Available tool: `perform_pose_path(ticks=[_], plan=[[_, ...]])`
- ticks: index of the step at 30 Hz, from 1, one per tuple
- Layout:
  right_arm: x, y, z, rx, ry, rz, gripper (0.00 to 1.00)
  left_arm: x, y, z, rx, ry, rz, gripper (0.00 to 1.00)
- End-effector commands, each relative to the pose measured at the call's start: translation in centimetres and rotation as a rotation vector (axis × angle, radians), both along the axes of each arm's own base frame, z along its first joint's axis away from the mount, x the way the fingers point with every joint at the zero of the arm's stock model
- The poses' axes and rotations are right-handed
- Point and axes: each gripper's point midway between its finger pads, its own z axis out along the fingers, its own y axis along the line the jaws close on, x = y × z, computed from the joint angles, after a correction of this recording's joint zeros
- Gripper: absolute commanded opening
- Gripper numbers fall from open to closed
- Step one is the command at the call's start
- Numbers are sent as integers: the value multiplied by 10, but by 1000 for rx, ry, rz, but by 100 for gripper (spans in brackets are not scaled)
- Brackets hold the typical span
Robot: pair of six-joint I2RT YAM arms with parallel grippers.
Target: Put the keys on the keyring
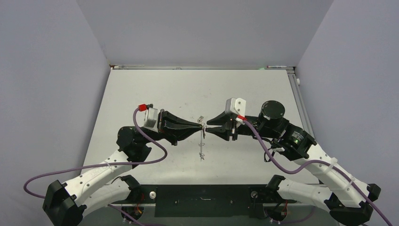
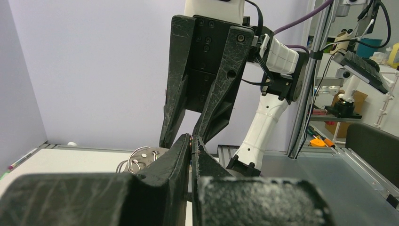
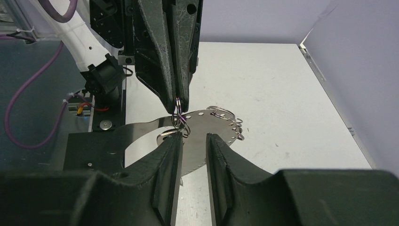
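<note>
Two fingers of the left gripper [image 3: 178,100] are pressed together on a small wire loop [image 3: 181,124] at the rim of the keyring [image 3: 214,123]. The keyring is a flat grey metal piece with a row of holes along its edge and further loops on its far side. It hangs from this pinch, over the middle of the table [image 3: 263,80]. The right gripper [image 3: 194,140] faces the left tip to tip. Its fingers are spread apart facing the keyring, and the near fingertip is just beside the pinched loop.
</note>
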Motion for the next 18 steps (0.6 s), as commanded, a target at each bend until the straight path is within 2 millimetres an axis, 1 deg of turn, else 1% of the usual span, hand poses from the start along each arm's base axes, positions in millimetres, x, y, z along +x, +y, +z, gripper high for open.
perform_pose_path(ticks=[1,4,7,9,10,11,15,18], plan=[[-7,0,22,45,-54,35,25,-8,7,22,-47,-46,-11,0],[-8,-1,23,48,-56,38,20,-8,7,22,-45,-44,-13,0],[-9,-1,23,47,-53,44,11,-7,6,21,-42,-41,-12,0],[-9,-1,22,45,-49,44,11,-7,6,21,-40,-39,-13,0],[-10,-1,22,44,-48,45,12,-7,6,21,-41,-39,-13,0],[-10,-2,22,43,-47,44,15,-7,6,21,-41,-39,-12,0],[-10,-3,20,37,-41,39,32,-7,6,21,-39,-39,-13,0],[-11,-4,21,37,-44,37,35,-7,5,21,-37,-39,-16,0]])
